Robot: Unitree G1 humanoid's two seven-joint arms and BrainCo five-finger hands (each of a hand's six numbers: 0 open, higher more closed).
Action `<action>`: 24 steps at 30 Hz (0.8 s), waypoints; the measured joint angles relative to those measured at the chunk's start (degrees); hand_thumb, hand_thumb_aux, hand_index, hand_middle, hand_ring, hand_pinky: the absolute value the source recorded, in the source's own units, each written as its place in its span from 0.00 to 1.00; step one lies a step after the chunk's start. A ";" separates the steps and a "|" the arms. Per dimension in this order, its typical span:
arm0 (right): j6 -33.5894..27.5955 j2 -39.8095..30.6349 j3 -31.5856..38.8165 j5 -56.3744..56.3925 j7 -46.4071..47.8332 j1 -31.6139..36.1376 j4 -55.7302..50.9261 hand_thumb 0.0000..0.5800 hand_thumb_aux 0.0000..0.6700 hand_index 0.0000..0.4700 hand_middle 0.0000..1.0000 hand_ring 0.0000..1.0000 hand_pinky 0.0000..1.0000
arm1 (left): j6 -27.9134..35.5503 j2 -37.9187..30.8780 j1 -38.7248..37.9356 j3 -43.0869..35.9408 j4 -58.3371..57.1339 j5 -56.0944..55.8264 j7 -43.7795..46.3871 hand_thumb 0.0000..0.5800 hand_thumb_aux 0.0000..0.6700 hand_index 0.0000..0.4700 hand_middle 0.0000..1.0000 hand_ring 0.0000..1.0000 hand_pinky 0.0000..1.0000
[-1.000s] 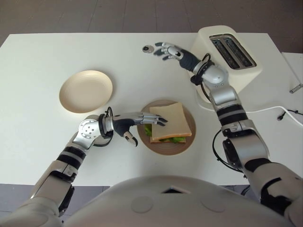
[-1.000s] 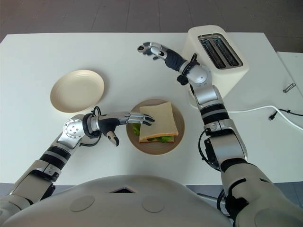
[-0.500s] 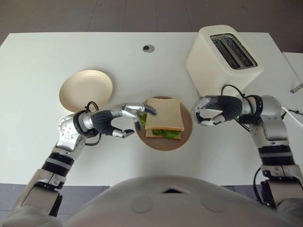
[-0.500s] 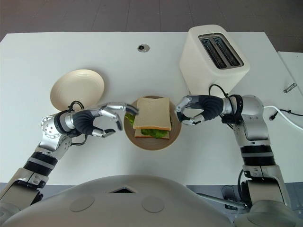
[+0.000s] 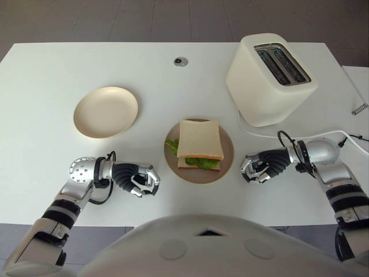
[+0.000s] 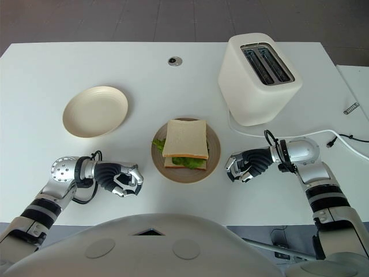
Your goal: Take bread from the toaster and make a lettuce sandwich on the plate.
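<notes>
A sandwich [image 5: 199, 141] of two white bread slices with green lettuce between them lies on a brown plate [image 5: 228, 163] at the table's middle. The cream toaster [image 5: 268, 78] stands at the back right, its two slots showing no bread. My left hand [image 5: 140, 179] rests low at the front left of the plate, fingers curled, holding nothing. My right hand [image 5: 259, 167] sits just right of the plate, fingers curled, also holding nothing. Neither hand touches the sandwich.
A second, cream plate [image 5: 105, 111] lies bare at the left. A small round metal fitting [image 5: 181, 60] is set in the table at the back. The toaster's white cable [image 5: 300, 137] runs right along the table. A spiral-bound item [image 5: 360, 108] lies at the right edge.
Both hands have drawn back from the plate toward the front of the table and curled. The left hand moved away from the sandwich edge.
</notes>
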State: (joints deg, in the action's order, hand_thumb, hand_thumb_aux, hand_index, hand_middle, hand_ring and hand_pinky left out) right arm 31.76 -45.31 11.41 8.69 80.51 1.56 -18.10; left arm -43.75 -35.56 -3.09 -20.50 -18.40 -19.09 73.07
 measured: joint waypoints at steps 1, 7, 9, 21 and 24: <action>0.00 -0.01 0.39 0.05 -0.04 0.09 -0.07 1.00 1.00 1.00 1.00 1.00 1.00 | -0.72 1.08 1.02 0.07 -1.19 1.83 -1.74 1.00 1.00 1.00 1.00 1.00 1.00; -0.23 3.97 6.79 2.58 -0.04 -2.43 7.03 1.00 1.00 1.00 1.00 1.00 1.00 | -6.72 5.36 9.20 0.38 -11.12 12.65 -12.72 1.00 1.00 1.00 1.00 1.00 1.00; -0.62 5.37 6.99 2.88 -1.37 -1.92 6.49 1.00 1.00 1.00 1.00 1.00 1.00 | -8.68 6.43 9.90 0.44 -13.26 13.64 -15.16 1.00 1.00 1.00 1.00 1.00 1.00; 7.03 24.15 3.88 -12.39 -41.93 15.83 -21.36 1.00 1.00 1.00 1.00 1.00 1.00 | -10.04 13.52 22.70 7.98 -35.44 27.05 -47.56 0.99 0.90 0.90 0.89 0.89 0.89; 8.82 26.99 2.31 -12.57 -46.53 17.75 -25.83 1.00 1.00 1.00 1.00 1.00 1.00 | -8.13 14.46 25.39 10.21 -39.55 28.71 -55.38 0.90 0.69 0.69 0.84 0.84 0.84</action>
State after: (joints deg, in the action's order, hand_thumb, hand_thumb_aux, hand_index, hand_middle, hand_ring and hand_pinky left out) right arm 40.58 -18.32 13.72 -3.87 33.97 19.31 -43.93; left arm -51.88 -21.10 22.30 -10.29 -57.94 9.62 17.69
